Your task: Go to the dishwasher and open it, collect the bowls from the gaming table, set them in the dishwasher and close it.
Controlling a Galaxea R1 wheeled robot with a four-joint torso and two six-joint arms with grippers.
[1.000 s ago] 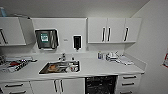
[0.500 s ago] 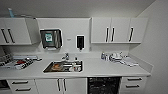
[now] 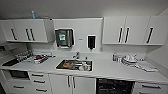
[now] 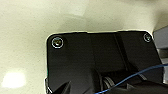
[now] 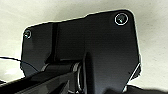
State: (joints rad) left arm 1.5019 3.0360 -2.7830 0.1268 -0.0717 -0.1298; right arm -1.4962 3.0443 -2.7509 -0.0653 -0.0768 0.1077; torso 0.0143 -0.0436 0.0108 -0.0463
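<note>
Dishwasher (image 3: 114, 86) sits under the white tabletop (image 3: 110, 68), right of the sink (image 3: 74, 65), its dark racked inside showing — seen from the head view, while both wrist views give pale floor. Each tool's state I cannot tell. Compared with before, the whole kitchen appears further right — the camera has moved.

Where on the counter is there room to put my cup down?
The counter is bare between the sink and the dishes on the right, and along the front edge. The left end, around the dish rack, is crowded.
</note>
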